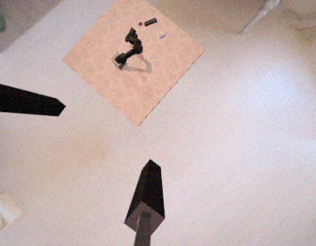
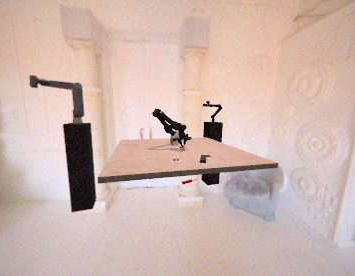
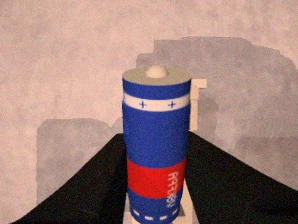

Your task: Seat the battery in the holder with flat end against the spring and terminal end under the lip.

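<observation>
In the wrist view my gripper [image 3: 153, 141] is shut on the battery [image 3: 156, 145], with a black finger on each side. The battery is blue with a red band and a white ring. Its terminal nub points toward the camera and its flat end is far. I cannot tell whether the battery touches the holder. In the top view the arm [image 1: 129, 45] reaches over the tan table top [image 1: 132, 58]. It also shows in the exterior view [image 2: 170, 127].
A dark block [image 1: 150, 21], a small dark dot [image 1: 141, 23] and a small white and blue piece [image 1: 161, 35] lie on the table beyond the arm. Black pedestals [image 1: 147, 196] [image 1: 25, 102] stand on the floor around the table.
</observation>
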